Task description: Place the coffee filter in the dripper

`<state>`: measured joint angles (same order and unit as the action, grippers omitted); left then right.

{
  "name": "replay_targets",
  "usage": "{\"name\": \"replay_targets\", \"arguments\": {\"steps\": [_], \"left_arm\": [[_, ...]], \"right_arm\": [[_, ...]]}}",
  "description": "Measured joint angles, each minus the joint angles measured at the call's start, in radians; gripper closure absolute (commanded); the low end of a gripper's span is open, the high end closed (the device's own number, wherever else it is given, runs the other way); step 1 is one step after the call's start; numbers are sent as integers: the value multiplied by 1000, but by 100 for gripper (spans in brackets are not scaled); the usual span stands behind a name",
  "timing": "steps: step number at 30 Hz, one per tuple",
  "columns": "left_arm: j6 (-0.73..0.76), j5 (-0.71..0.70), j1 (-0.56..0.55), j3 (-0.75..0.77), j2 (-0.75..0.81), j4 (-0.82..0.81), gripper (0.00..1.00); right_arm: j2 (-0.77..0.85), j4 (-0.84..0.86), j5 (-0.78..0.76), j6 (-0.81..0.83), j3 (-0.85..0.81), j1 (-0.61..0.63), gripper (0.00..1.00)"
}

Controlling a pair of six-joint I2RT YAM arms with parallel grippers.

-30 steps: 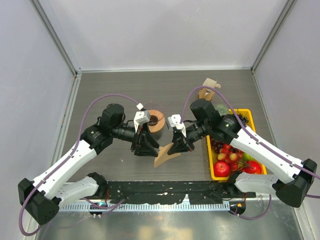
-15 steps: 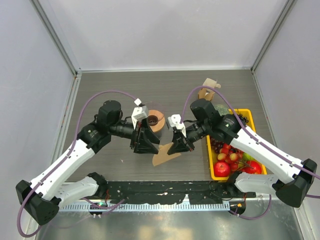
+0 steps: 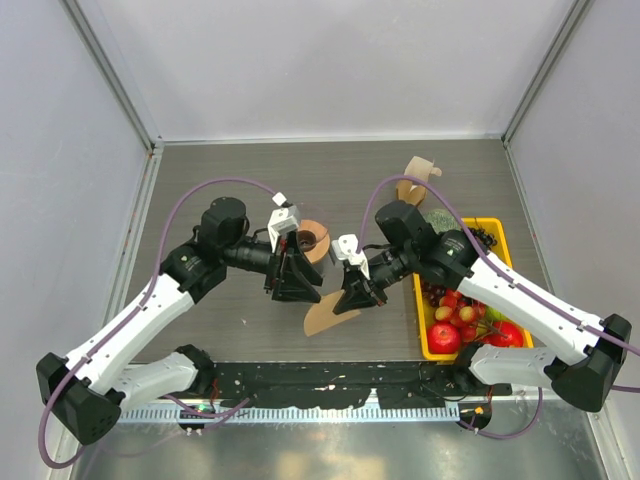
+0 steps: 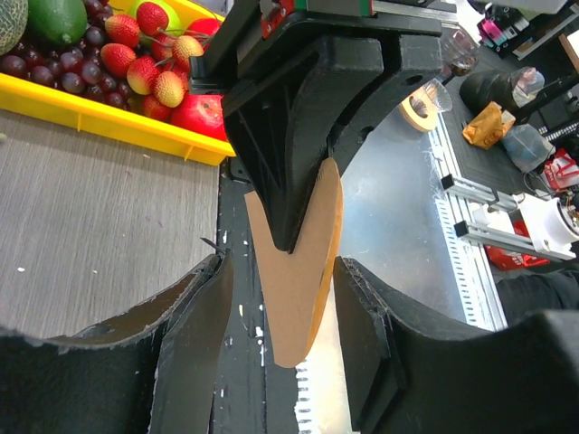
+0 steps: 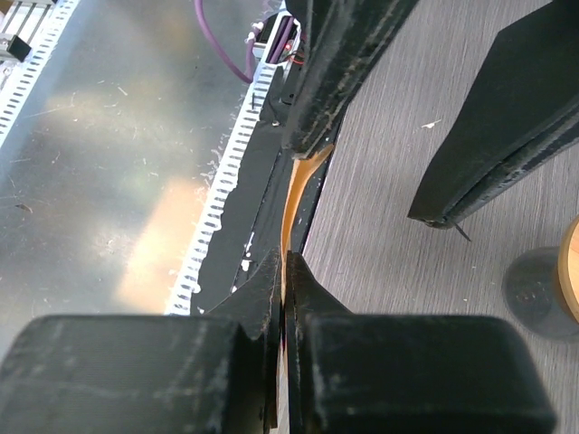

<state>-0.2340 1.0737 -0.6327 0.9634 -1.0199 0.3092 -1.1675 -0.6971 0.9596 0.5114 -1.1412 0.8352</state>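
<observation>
My left gripper (image 4: 282, 267) stands open, its two black fingers (image 4: 194, 344) rising from the bottom of my view with a gap between them. In that gap hangs the coffee filter (image 4: 294, 280), a flat tan paper tongue with its rounded end pointing down toward me. The right gripper (image 4: 289, 237) comes in from above, its dark jaws closed to a point on the paper. The filter is clear of my finger nearer the tray and sits just beside the other; I cannot tell if it touches. Up left, a yellow tray (image 4: 109, 122) of fruit (image 4: 194, 113) rests on the grey surface (image 4: 90, 235).
</observation>
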Motion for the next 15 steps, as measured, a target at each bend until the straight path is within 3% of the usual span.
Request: {"name": "replay_targets", "arguments": {"steps": [15], "left_arm": [[-24,-1,9,0,-13,-29,49]], "right_arm": [[3,-21,-7,14,0,3,95]]}}
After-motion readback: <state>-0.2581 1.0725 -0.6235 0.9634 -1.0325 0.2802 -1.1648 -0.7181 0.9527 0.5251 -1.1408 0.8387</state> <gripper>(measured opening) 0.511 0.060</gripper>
